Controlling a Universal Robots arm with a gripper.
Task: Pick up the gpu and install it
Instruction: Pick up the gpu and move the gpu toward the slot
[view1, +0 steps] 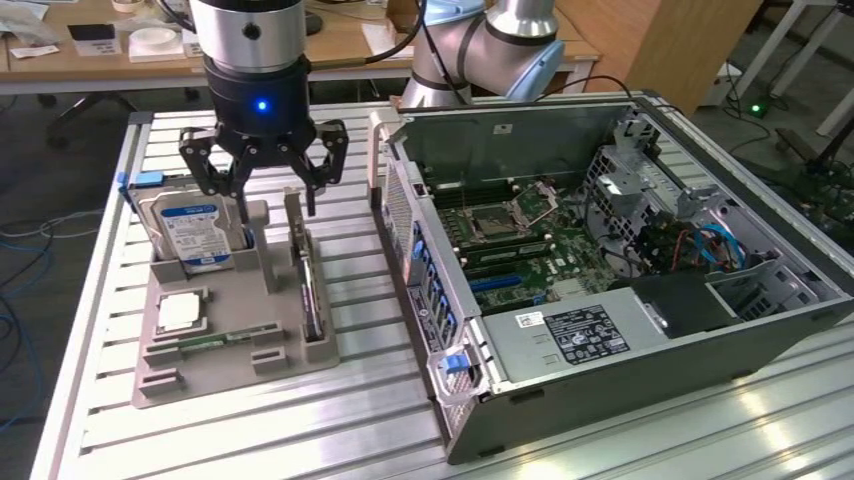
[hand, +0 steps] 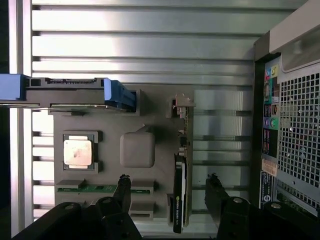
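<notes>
The gpu (view1: 308, 296) stands on its edge in a slot of the grey holder tray (view1: 227, 372), on the side nearest the computer case. In the wrist view the gpu (hand: 180, 186) shows as a thin dark card with a green board edge. My gripper (view1: 271, 190) hangs open above the far end of the tray, over the gpu's slot and clear of the card. In the wrist view my gripper (hand: 169, 182) has one finger on each side of the card, with nothing held.
A silver hard drive (view1: 187, 230) with blue clips stands in the tray; a processor (hand: 78, 151) and a memory stick (hand: 87, 188) lie there too. The open computer case (view1: 601, 260) lies at the exterior view's right on the slatted aluminium table (view1: 360, 420).
</notes>
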